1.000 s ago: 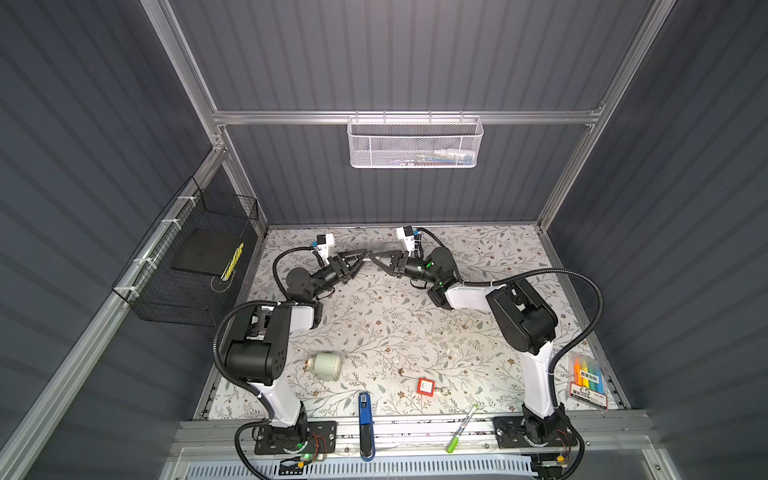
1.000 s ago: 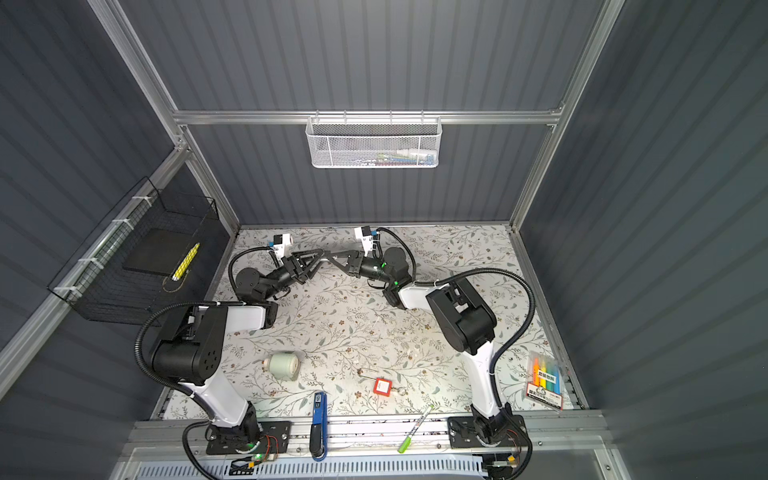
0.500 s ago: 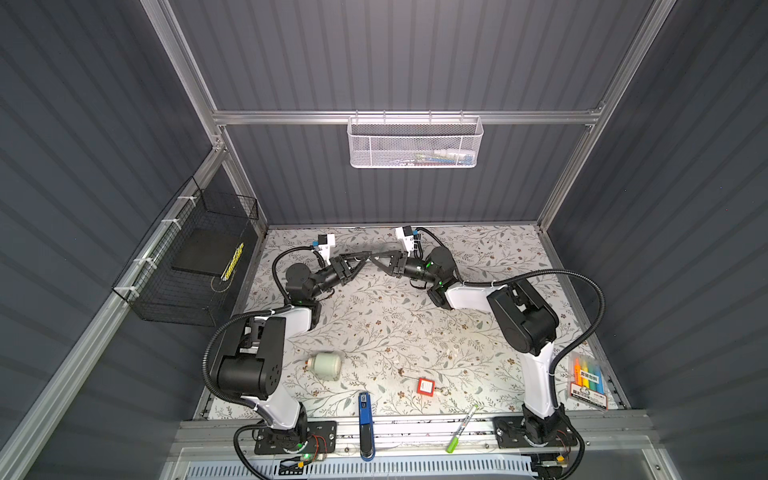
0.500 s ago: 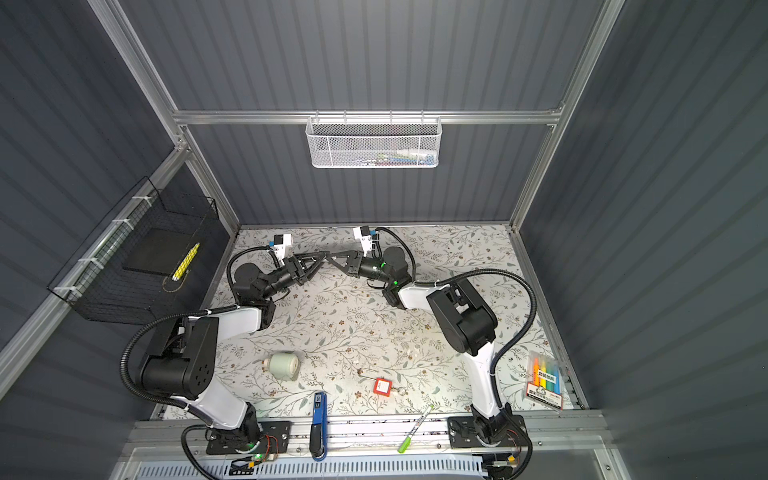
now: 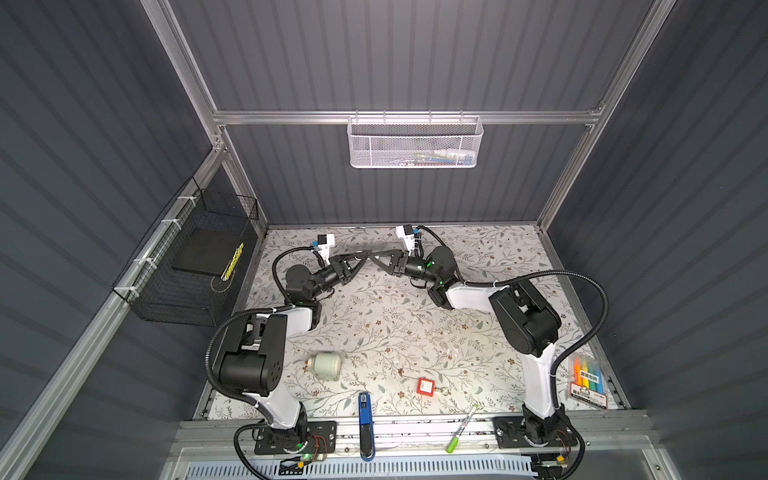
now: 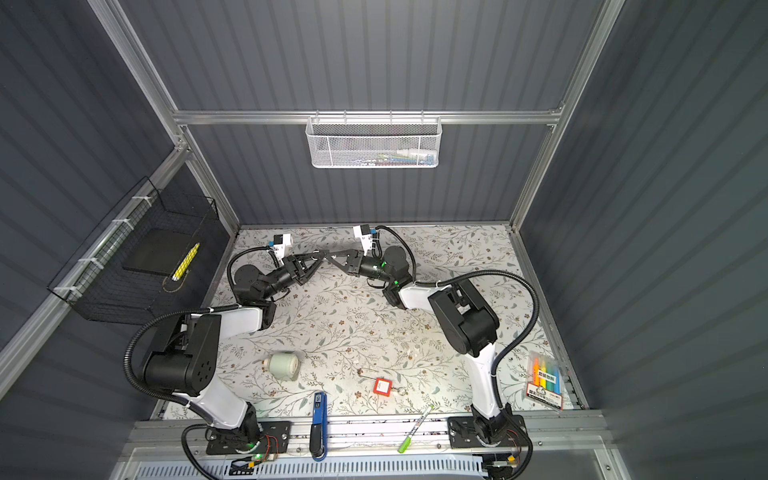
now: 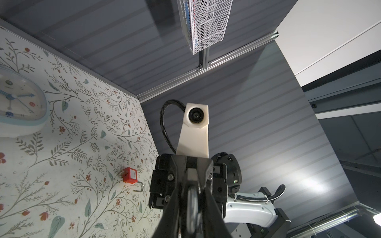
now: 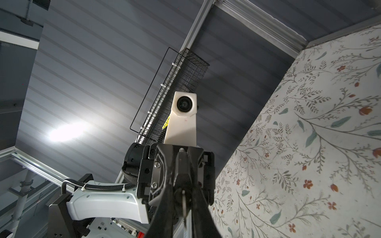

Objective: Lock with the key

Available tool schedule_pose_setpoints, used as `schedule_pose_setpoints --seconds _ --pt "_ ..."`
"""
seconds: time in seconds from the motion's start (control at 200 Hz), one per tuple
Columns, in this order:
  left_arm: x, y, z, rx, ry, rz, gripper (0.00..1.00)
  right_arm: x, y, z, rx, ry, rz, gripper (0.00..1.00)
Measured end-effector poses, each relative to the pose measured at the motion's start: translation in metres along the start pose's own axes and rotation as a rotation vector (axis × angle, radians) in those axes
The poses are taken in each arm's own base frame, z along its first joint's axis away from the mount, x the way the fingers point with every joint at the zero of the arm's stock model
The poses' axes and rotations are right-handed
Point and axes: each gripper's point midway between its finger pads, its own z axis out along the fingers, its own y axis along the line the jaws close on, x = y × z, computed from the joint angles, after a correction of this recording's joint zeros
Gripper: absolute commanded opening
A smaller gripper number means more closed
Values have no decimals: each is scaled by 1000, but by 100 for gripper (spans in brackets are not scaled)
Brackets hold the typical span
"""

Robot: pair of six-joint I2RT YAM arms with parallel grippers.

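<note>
**Key handover at the back of the table; lock untouched**

**Top views.** You have the left gripper [image 5: 362, 258] and right gripper [image 5: 380, 259] tip to tip, just below frame centre, over the floral table cover [image 5: 395, 328]. The red padlock [image 5: 424, 386] lies well apart from them, lower centre. The walls are grey and ribbed, with a white mesh basket [image 5: 415, 143] at upper centre and a black wire basket [image 5: 195, 257] at left.

**Left wrist.** The fingers are drawn in on the round head of the key [image 7: 192, 198]. The padlock sits lower left with its shackle [image 7: 139, 188] swung open. An alarm clock [image 7: 18, 109] is at the left edge.

**Right wrist.** The fingers are pinched on a thin metal blade seen edge-on, likely the same key.

**Step.** This looks like a hand-to-hand pass of the key. Next, one of your grips must let go, and the other carries the key to the padlock. Its keyhole cannot be made out.
</note>
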Motion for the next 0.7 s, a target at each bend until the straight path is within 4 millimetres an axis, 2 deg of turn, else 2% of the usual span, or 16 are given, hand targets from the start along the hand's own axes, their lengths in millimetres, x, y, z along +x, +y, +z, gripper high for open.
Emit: schedule_pose_setpoints --seconds 0.08,0.235,0.395,0.475,0.62,0.7 --pt "-1 -1 0 6 -5 0 27 0 -1 -1 3 0 -1 0" --pt "-1 0 -1 5 -7 -5 28 2 -2 -3 8 0 0 0" --pt "-2 1 -3 1 -11 -9 20 2 -2 -3 6 3 -1 0" --pt "-1 2 -3 0 -11 -11 20 2 0 -3 4 6 -3 0" --pt "-3 -1 -4 7 -15 -7 31 4 -1 -5 8 8 -6 0" --pt "-5 -2 -5 11 -21 -2 33 5 -2 -5 12 10 -4 0"
